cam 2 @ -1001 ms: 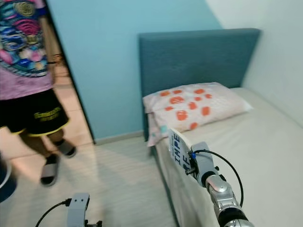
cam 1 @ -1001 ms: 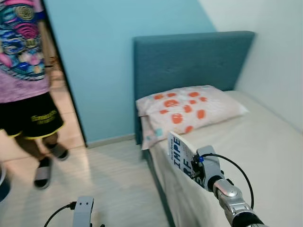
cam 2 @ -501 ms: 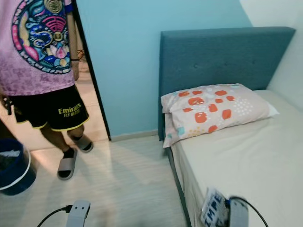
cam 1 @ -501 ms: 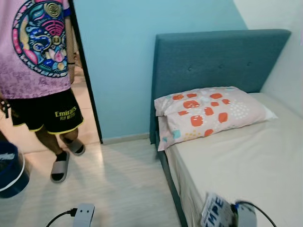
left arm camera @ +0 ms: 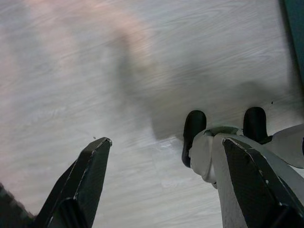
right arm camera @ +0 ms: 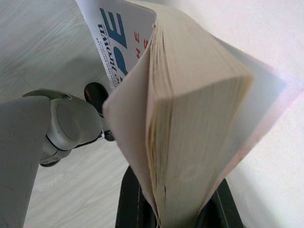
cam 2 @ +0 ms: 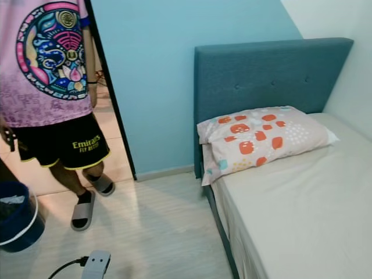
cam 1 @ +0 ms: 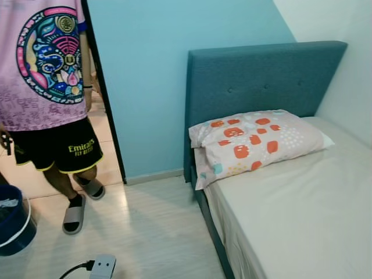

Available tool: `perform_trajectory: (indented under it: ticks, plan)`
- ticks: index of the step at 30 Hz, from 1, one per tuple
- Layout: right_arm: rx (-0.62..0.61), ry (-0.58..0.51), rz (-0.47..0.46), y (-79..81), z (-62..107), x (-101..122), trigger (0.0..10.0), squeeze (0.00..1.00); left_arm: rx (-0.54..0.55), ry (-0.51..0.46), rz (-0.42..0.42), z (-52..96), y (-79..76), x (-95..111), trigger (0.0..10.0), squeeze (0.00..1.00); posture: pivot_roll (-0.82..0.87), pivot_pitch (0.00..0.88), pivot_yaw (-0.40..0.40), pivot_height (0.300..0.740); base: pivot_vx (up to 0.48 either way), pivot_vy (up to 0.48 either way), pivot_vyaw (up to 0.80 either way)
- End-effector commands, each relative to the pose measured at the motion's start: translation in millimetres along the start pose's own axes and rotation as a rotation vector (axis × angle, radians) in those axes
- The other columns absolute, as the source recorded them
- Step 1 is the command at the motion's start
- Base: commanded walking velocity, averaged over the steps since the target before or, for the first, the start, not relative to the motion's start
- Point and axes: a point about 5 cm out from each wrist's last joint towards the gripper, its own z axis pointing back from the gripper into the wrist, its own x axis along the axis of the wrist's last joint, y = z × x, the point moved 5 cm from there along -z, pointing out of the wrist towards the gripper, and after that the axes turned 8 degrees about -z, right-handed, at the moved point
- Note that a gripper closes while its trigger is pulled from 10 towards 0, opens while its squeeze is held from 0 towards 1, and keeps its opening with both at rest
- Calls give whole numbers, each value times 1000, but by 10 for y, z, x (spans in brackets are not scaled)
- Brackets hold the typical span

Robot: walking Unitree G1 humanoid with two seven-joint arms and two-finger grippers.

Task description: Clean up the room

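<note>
Book clamped in right gripper, jaws closed on lower edge, pages fanning slightly; white cover with blue lettering turned toward floor. Compared with a second ago, arm and book lowered out of the head views, from a raised position beside bed to a low carry beside the robot's leg. Camera swung toward doorway, bringing person and blue bucket left of bed more fully into frame. Left gripper idle above floor, jaws wide, empty. Pillow at head of bed. Judgement: pick-up done; book in transit, placement spot not yet evident.
</note>
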Motion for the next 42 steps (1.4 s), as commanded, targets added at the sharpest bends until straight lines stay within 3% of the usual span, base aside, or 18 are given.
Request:
perform_trajectory:
  ticks: [1, 10, 17, 20, 21, 23, 26, 31, 42]
  plan:
    - [-1, -28, -3, 15, -9, 89, 10000, 0, 2, 18, -15, 8, 31, -42, 10000, 0, -52, 0, -39, 740, 0, 0, 800]
    - [1, -39, 7, -20, -9, 137, 10000, 0, 6, 25, -15, 14, 46, -72, 10000, 0, -47, 0, -41, 740, 0, 0, 800]
    - [-16, -25, 8, -46, -5, 94, 10000, 0, 3, 22, 0, 13, 30, -69, 10000, 0, -45, 0, -43, 740, 0, 0, 0]
    - [-16, -15, 10, -38, -4, 62, 10000, 0, -10, -23, 126, -1, 33, 48, 10000, 0, -46, 0, -42, 740, 0, 0, 0]
    - [-16, -15, 10, -38, -4, 62, 10000, 0, -10, -23, 126, -1, 33, 48, 10000, 0, -46, 0, -42, 740, 0, 0, 0]
    - [-15, -11, 9, -32, -4, 50, 10000, 0, -49, -86, 257, -13, 14, 206, 10000, 0, -46, 0, -38, 740, 0, 0, 0]
    - [-11, -9, 9, -22, -4, 44, 10000, 0, -60, -143, 332, -21, 48, 382, 10000, 0, -47, 0, -36, 740, 0, 0, 0]
    - [-14, -3, 11, -59, 2, 25, 10000, 0, -50, -171, 394, -23, 104, 476, 10000, 0, -48, 0, -36, 740, 0, 0, 0]
    - [-16, 2, 11, -85, 7, 5, 10000, 0, -61, -178, 413, -20, 99, 483, 10000, 0, -50, 0, -35, 740, 0, 0, 0]
